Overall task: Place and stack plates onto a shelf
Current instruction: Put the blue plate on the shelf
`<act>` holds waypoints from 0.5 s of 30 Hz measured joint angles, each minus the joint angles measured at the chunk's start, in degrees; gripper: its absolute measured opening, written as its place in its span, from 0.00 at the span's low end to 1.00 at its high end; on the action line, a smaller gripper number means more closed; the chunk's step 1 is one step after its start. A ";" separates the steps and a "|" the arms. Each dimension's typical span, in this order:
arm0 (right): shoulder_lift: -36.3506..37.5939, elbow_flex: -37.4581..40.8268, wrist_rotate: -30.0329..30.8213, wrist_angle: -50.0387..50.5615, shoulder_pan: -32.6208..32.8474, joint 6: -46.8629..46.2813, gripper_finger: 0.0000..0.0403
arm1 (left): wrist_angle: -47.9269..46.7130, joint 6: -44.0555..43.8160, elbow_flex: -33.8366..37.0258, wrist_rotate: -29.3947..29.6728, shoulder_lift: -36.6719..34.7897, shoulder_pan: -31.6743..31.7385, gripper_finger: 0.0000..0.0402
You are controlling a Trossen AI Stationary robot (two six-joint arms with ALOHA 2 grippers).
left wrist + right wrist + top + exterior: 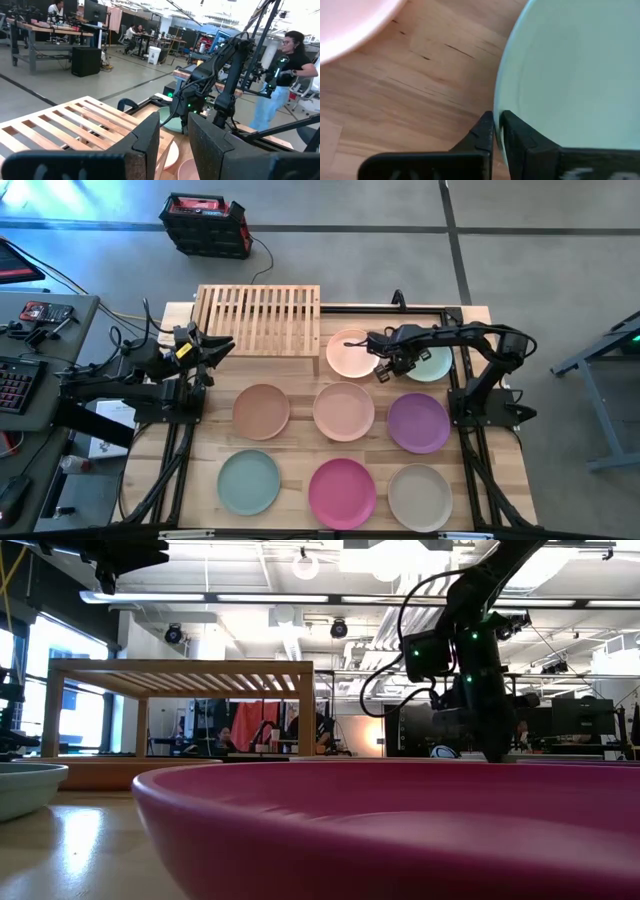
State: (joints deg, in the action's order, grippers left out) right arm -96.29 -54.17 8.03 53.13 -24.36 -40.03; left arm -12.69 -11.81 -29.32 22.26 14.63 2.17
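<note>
Eight plates lie on the butcher-block table. The pink plate (350,350) and the teal plate (436,364) sit in the far row. Brown (261,411), peach (343,411) and purple (419,422) make the middle row. Sage green (248,482), magenta (342,492) and beige (420,497) make the near row. The slatted light-wood shelf (260,320) stands at the far edge, bare. My right gripper (383,372) is down between the pink and teal plates, shut on the teal plate's rim. My left gripper (222,345) hovers open near the shelf's left near corner. My right gripper (496,132) pinches the teal plate's rim (498,107) on the side facing the pink plate, one finger outside the rim and one finger (520,137) inside the bowl. The fingers come from above, pointing down. Whether the plate is off the table I cannot tell.
The low view is mostly filled by the magenta plate (400,830), with the shelf (180,675) behind at left. A desk with gear stands to the left of the table (40,350). A person (285,75) stands in the room beyond.
</note>
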 joint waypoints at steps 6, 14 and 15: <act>0.00 -2.00 -2.47 2.47 0.02 0.15 0.01 | 0.00 0.00 0.00 0.00 0.00 0.00 0.22; 0.02 -8.92 -0.88 8.78 0.53 0.62 0.00 | 0.00 -0.01 0.00 0.01 0.00 -0.02 0.22; 0.02 -9.98 -0.29 9.65 0.85 0.66 0.00 | 0.00 0.00 0.00 0.01 0.00 0.00 0.22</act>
State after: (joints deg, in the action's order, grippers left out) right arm -96.27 -64.15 7.74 62.77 -23.51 -39.38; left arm -12.69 -11.81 -29.32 22.27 14.63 2.17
